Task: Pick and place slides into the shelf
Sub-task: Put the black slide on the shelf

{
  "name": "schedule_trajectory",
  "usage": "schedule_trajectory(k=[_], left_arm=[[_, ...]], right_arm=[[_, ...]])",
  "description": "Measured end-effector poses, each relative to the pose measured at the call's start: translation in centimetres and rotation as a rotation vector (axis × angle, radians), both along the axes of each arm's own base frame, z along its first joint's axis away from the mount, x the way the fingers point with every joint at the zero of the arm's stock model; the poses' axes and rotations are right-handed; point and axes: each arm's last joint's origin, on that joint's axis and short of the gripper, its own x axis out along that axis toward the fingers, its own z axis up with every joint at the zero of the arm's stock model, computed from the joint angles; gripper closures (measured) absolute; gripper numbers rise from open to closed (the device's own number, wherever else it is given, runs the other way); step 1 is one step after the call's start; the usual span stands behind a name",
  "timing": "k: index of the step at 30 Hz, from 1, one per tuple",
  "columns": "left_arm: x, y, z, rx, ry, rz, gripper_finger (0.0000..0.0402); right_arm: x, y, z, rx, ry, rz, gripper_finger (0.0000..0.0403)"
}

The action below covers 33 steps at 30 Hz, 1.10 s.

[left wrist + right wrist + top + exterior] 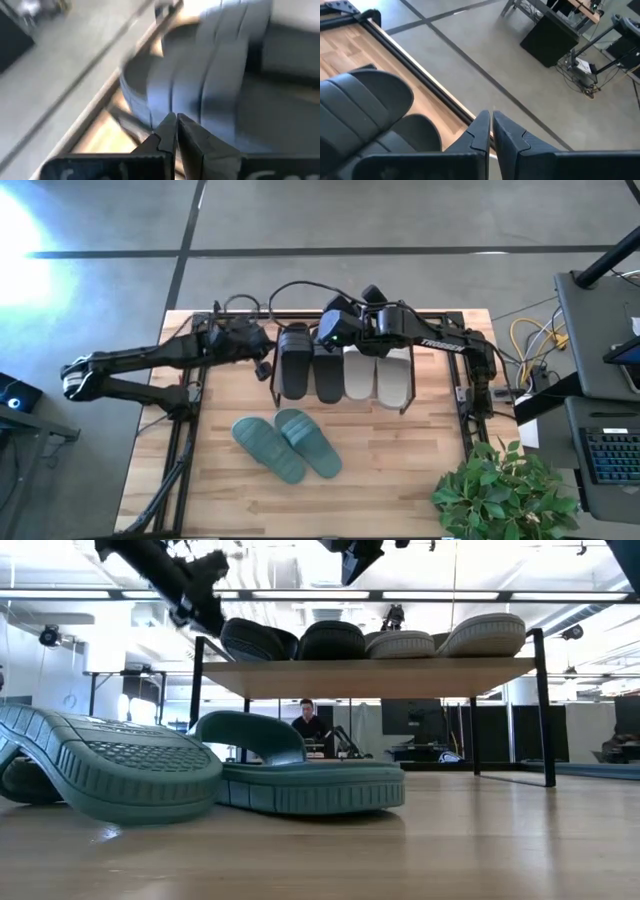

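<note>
One camera hangs far above me, facing straight down on the whole table (400, 470). Another sits at board height, facing level under the shelf (370, 675) into the room. My left wrist camera peers close past my left gripper (176, 121) at a black slide (210, 70) just ahead. My right wrist camera looks past my right gripper (491, 119) toward the floor. All views share the shelf's slides.

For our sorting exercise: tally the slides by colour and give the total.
Black slides: 2, on the shelf
White slides: 2, on the shelf
Teal slides: 2, on the table
Total: 6
</note>
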Motion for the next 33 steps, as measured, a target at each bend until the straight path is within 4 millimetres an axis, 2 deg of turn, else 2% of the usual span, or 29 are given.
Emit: schedule_trajectory(k=[2, 5, 12, 17, 20, 23, 29, 33], left_arm=[[-0.1, 0.1, 0.5, 0.034, -0.011, -0.013, 0.0402], [0.3, 0.6, 0.0, 0.036, 0.000, -0.005, 0.0402], [3.1, 2.5, -2.1, 0.025, 0.034, -0.043, 0.0402], [4.1, 3.5, -1.8, 0.045, 0.037, -0.043, 0.0402], [4.0, 4.1, -1.9, -0.011, 0.059, -0.067, 0.0402], [3.7, 4.1, -3.4, -0.119, 0.130, -0.105, 0.0402], [4.2, 4.5, -2.5, -0.031, 0.090, -0.077, 0.0402], [3.2, 4.4, -0.8, 0.047, 0.088, 0.003, 0.0402]], right_arm=[[-0.1, 0.0, -0.1, 0.008, 0.006, 0.002, 0.0390], [0.0, 0.0, -0.2, 0.018, 0.008, 0.008, 0.0390], [0.0, -0.3, -0.4, 0.022, 0.014, 0.003, 0.0390], [-0.1, -0.4, -0.5, 0.026, 0.023, 0.001, 0.0390], [-0.1, -0.3, -0.5, 0.029, 0.021, 0.003, 0.0390], [0.0, -0.4, -0.5, 0.052, 0.011, 0.009, 0.0390], [0.1, -0.4, -1.0, 0.078, 0.016, 0.012, 0.0390], [0.2, -0.4, -1.7, 0.090, 0.017, -0.002, 0.0390]])
